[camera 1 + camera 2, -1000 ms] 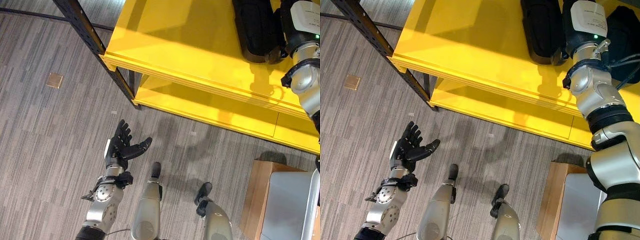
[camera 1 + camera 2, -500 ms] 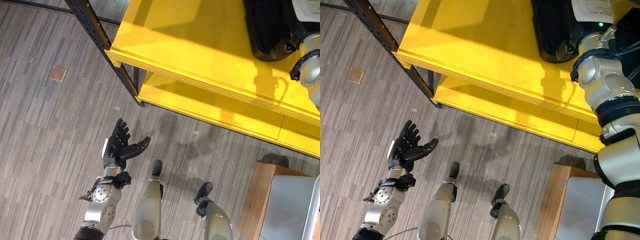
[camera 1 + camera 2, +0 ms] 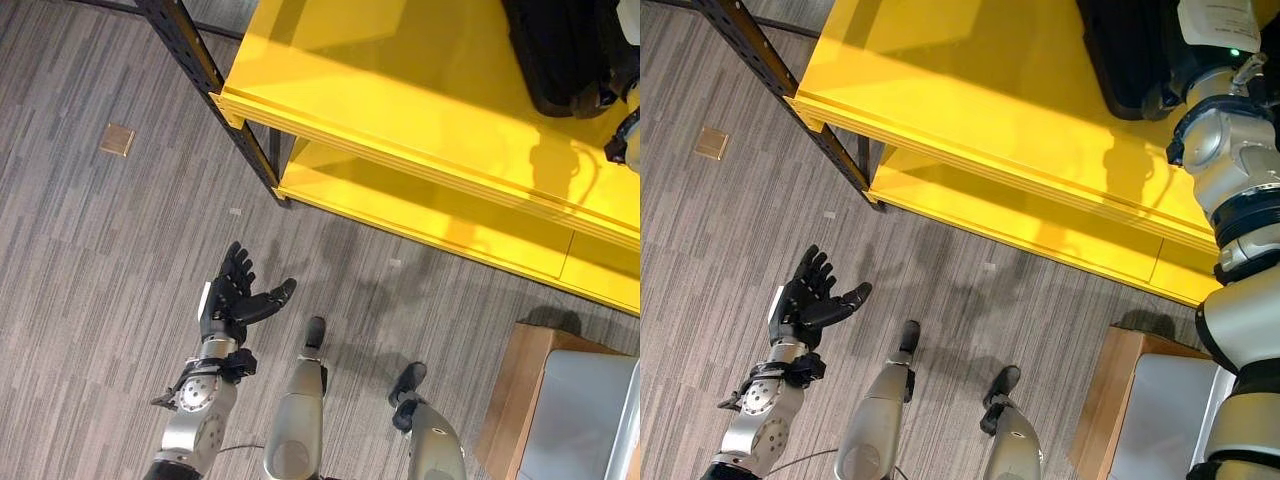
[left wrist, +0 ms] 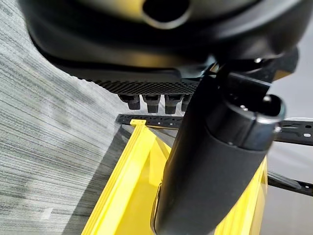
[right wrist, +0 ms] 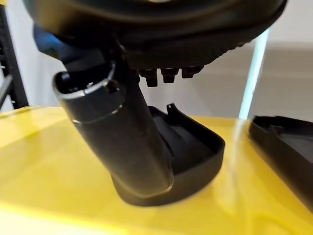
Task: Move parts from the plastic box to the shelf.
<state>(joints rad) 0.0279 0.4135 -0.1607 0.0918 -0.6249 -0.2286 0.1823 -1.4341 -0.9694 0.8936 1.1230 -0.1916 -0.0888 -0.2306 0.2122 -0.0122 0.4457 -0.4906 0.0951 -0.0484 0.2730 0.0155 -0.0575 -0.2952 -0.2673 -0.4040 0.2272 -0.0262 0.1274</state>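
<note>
A black moulded part [image 3: 1130, 55] lies on the top deck of the yellow shelf [image 3: 400, 100]. In the right wrist view my right hand [image 5: 117, 132] hovers over that part [image 5: 195, 147], thumb out and fingers straight, so it is open. A second black part [image 5: 288, 142] rests beside the first. My left hand [image 3: 235, 300] floats palm inward above the floor, open and with nothing in it. The grey plastic box [image 3: 590, 420] sits at the lower right; what it contains is hidden.
The box stands on a wooden stand [image 3: 515, 390]. The shelf has a lower yellow deck [image 3: 430, 220] and a black perforated upright [image 3: 190, 50] at its left corner. A small brown square [image 3: 117, 139] lies on the grey carpet.
The whole picture has shifted, so the camera moved. My left hand has sunk slightly. The right arm stays over the shelf by the black part.
</note>
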